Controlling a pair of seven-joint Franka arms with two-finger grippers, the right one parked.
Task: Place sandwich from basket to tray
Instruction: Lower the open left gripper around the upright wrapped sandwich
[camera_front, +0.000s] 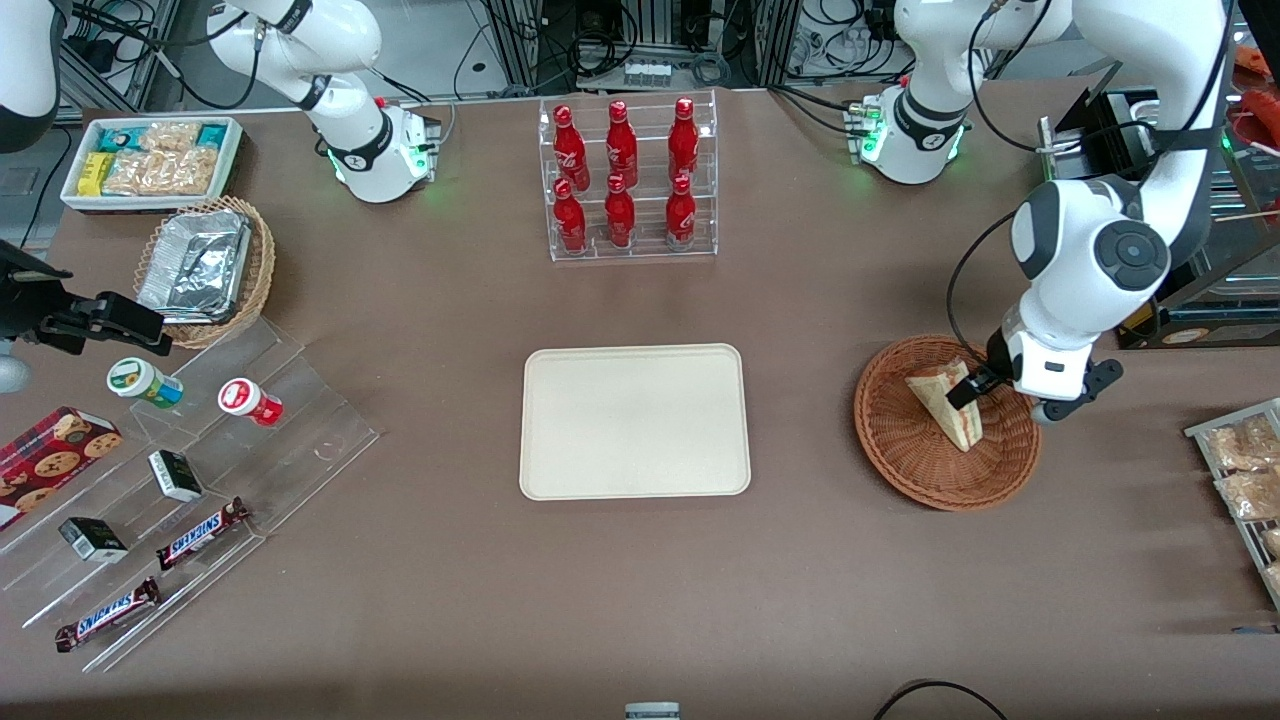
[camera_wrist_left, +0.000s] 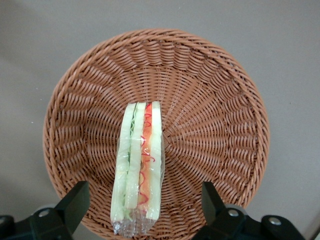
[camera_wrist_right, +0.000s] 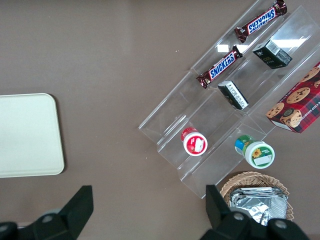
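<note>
1. In the basket (camera_front: 946, 425), toward the working arm's end of the table, the sandwich (camera_front: 945, 402) lies on the woven bottom, with its striped edge of red and green filling turned upward.
2. The basket is my landmark: it is round, shallow and reddish-brown, and it stands on the brown table (camera_front: 640, 600).
3. The gripper (camera_front: 985, 383) of the left arm hangs well above the basket, at the part of the rim that is farther from the front camera, and it is still well above the sandwich.
4. From the wrist camera, the two black fingers (camera_wrist_left: 75, 202) are spread wide, one on each side of the sandwich (camera_wrist_left: 139, 167), and they do not touch the wrap. So the claw is open and holds nothing.
5. In that same view the basket (camera_wrist_left: 210, 100) fills almost the whole picture, and the sandwich lies near its middle.
6. The tray (camera_front: 634, 421) lies flat beside the basket, toward the parked arm's end, with a strip of bare table between them. Nothing lies on the tray.
7. A clear rack of red bottles (camera_front: 627, 178) stands farther from the front camera than the basket, well apart from it, in line with the tray.
</note>
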